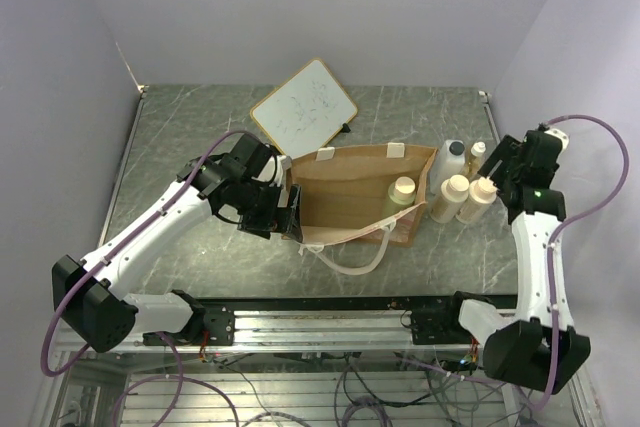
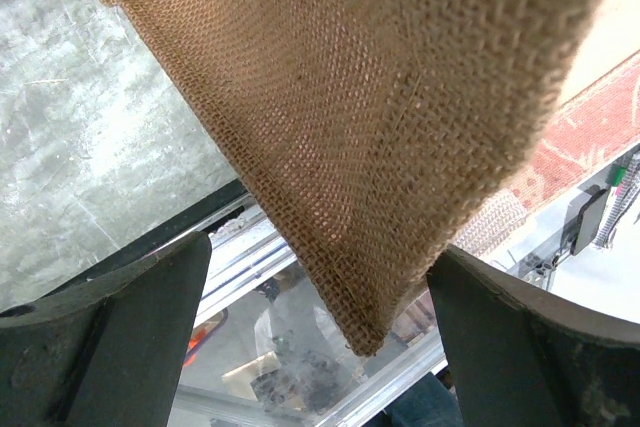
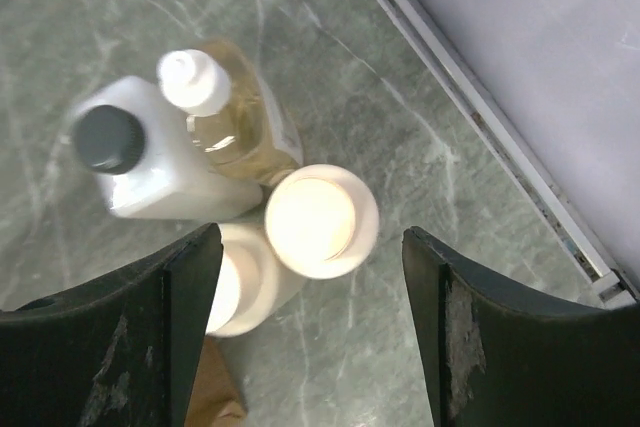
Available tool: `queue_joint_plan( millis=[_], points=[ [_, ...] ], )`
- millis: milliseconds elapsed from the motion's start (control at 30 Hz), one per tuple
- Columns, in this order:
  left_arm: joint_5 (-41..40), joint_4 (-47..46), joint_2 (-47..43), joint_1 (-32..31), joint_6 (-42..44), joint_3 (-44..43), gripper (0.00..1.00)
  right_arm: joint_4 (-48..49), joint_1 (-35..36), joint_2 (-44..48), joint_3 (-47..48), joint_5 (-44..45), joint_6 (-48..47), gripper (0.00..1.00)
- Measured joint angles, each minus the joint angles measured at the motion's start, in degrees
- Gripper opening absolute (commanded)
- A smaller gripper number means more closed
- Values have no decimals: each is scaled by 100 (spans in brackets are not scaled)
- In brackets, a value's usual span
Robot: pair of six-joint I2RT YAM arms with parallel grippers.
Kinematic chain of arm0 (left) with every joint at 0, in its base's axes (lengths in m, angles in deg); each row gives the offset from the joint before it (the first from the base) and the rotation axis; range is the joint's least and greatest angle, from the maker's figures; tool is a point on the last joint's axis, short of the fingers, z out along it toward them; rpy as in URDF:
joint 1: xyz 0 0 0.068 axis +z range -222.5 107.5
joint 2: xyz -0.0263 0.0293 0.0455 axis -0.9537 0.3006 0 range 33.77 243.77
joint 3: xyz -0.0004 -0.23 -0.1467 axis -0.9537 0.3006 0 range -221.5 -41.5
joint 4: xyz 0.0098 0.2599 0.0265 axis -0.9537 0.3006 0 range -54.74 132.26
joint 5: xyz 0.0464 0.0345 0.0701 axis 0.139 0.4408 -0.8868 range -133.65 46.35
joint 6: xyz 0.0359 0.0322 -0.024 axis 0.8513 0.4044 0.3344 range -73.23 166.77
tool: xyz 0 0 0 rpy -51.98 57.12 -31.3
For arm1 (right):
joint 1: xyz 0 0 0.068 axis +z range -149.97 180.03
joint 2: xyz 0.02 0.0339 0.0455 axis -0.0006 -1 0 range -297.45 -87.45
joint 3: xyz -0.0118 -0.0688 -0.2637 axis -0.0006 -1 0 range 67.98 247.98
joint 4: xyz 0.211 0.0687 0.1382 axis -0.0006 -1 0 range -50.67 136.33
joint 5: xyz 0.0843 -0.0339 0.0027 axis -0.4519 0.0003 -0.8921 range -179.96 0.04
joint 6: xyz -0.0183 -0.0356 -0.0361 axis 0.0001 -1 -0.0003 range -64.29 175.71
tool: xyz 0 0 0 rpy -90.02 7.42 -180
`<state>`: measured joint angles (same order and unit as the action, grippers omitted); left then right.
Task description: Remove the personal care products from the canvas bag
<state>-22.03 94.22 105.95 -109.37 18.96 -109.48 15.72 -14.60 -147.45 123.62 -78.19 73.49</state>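
The brown canvas bag stands open at mid-table, its burlap corner filling the left wrist view. One cream-capped bottle stands inside at its right end. Right of the bag stand the white bottle with dark cap, the slim amber bottle and two cream-capped bottles. My left gripper is open, its jaws either side of the bag's left corner. My right gripper is open above the cream-capped bottle, beside the other one, the white bottle and the amber bottle.
A white wood-framed board lies behind the bag at the back, with a small dark object at its right edge. A cream rope handle hangs over the bag's near side. The table's right rail and the purple wall are close to the bottles.
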Motion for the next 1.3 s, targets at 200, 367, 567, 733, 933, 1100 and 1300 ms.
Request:
queue_joint_plan(
  millis=[200, 367, 567, 733, 933, 1100, 1300],
  points=[
    [11, -39, -2, 0, -17, 2, 99, -588, 2, 446, 553, -999, 186, 74],
    [61, -90, -7, 0, -74, 50, 99, -938, 105, 393, 1121, -2358, 328, 73],
    [118, -208, -63, 0, -181, 192, 99, -964, 1163, 389, 1419, -3674, 702, 72],
    [192, -297, -85, 0, -282, 249, 99, -1108, 2369, 210, 1746, -4065, 824, 72],
    [214, -356, -85, 0, -319, 249, 99, -1478, 3432, -164, 1757, -3790, 962, 72],
    [223, -428, -98, 0, -389, 293, 99, -2162, 3838, -306, 1408, -2992, 1040, 73],
    [332, -675, -238, 0, -485, 601, 99, -2358, 3919, 332, 634, -2173, 1248, 80]
  ],
)
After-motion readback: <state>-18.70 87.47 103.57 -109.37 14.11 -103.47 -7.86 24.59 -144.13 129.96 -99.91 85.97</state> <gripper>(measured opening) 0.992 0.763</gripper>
